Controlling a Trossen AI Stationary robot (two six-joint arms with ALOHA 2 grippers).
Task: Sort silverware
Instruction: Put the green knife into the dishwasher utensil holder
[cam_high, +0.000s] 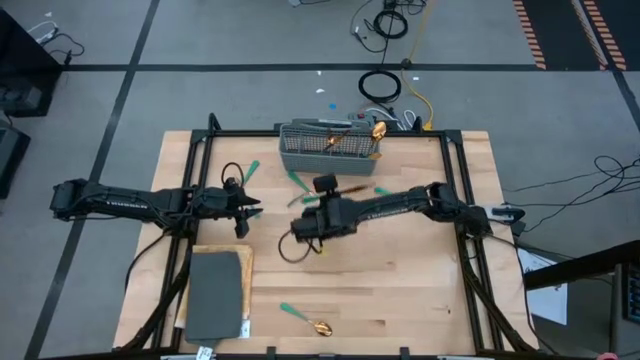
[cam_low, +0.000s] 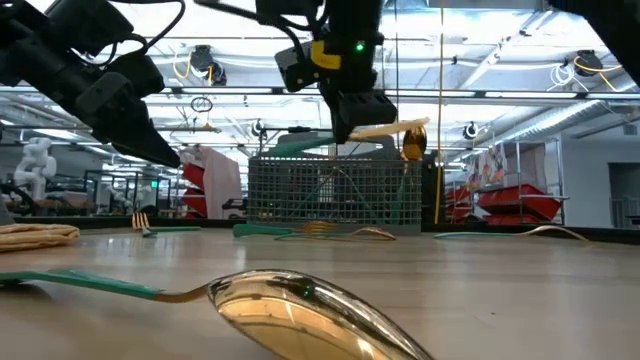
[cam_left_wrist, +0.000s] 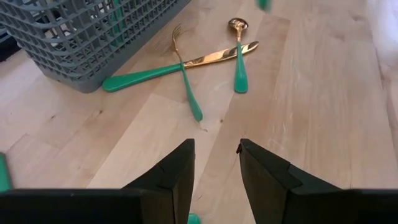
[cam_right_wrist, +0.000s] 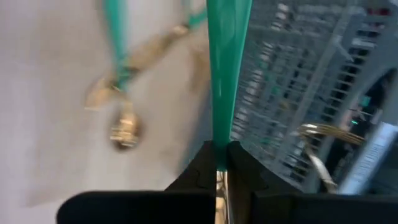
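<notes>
nearest the low camera lies a gold spoon (cam_low: 300, 305), well short of the mesh caddy (cam_low: 335, 190); thin, stiff, light, likely slippery, best pinched on the teal handle.

from above, the right gripper (cam_high: 322, 188) hovers just before the caddy (cam_high: 330, 148); its held piece is hardly visible.

left gripper (cam_left_wrist: 214, 165) stands apart, empty; caddy cut off.

right gripper (cam_right_wrist: 219, 163) clamps a teal handle (cam_right_wrist: 227, 68); its gold blade shows.

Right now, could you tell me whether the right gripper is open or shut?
Shut: the right gripper pinches a teal handle between closed fingers, above the table beside the grey caddy.
</notes>
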